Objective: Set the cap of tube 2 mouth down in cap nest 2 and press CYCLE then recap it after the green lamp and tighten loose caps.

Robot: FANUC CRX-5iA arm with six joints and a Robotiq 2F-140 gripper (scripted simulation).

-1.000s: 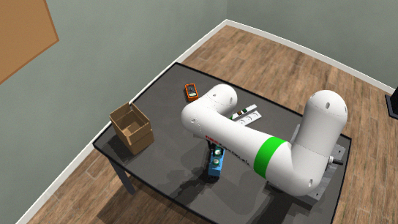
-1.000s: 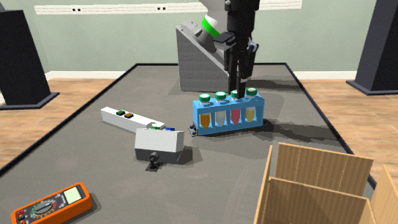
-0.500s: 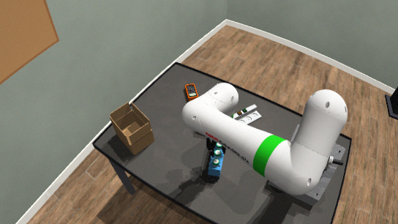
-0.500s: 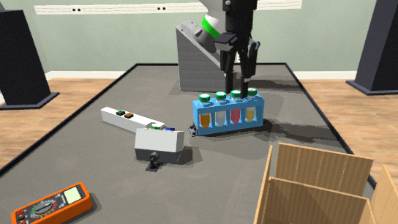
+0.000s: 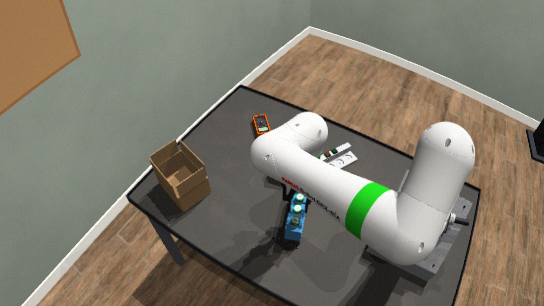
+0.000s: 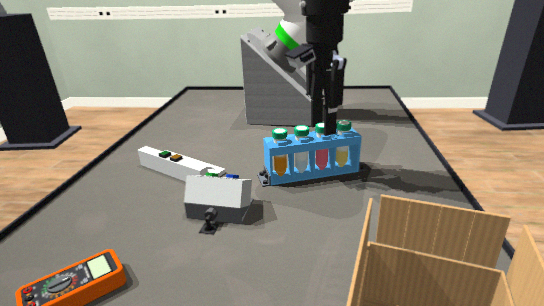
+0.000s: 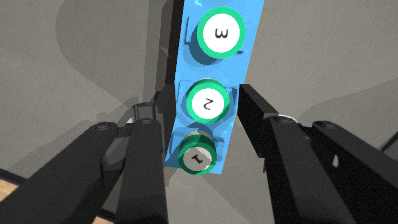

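A blue rack holds four tubes with green-rimmed caps. In the wrist view I see cap 3, cap 2 and cap 1, all on their tubes. My gripper is open; its fingers stand on either side of cap 2, with a gap on each side. In the exterior view the gripper hangs straight down over the rack and partly hides cap 2. The white cap tray and the grey key housing lie left of the rack. The arm hides the gripper in the top view.
An open cardboard box stands at the near right. An orange multimeter lies at the near left. The arm's grey pedestal stands behind the rack. A small black fitting sits in front of the key housing.
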